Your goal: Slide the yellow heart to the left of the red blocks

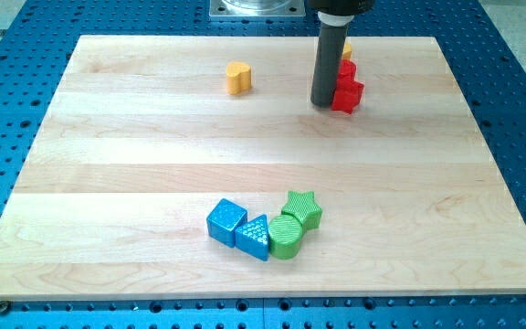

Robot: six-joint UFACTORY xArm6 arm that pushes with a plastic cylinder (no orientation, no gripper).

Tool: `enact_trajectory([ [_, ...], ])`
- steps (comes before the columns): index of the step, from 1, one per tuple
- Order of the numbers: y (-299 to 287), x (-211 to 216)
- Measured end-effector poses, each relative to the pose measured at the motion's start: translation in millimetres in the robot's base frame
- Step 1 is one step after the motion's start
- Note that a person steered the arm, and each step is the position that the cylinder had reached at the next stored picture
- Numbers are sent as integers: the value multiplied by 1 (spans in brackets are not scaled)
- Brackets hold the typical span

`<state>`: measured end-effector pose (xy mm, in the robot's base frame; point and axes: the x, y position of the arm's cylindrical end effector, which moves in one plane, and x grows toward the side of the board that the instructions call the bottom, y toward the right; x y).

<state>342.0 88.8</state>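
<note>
The yellow heart (237,78) lies near the view's top, left of centre, on the wooden board (108,183). Two red blocks sit at the top, right of centre: one (346,94) nearer, another (346,71) just behind it, shapes unclear. A small yellow block (346,51) peeks out behind them, partly hidden by the rod. My tip (322,103) rests on the board right beside the left side of the nearer red block, well to the right of the yellow heart.
At the view's bottom centre sits a cluster: a blue cube (226,220), a blue triangle (254,237), a green cylinder (285,236) and a green star (302,209). A blue perforated table (7,137) surrounds the board.
</note>
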Motion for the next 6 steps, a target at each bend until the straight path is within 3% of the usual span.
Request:
enact_trajectory([
  [2, -148, 13],
  [3, -196, -8],
  [5, -131, -51],
  [6, -97, -44],
])
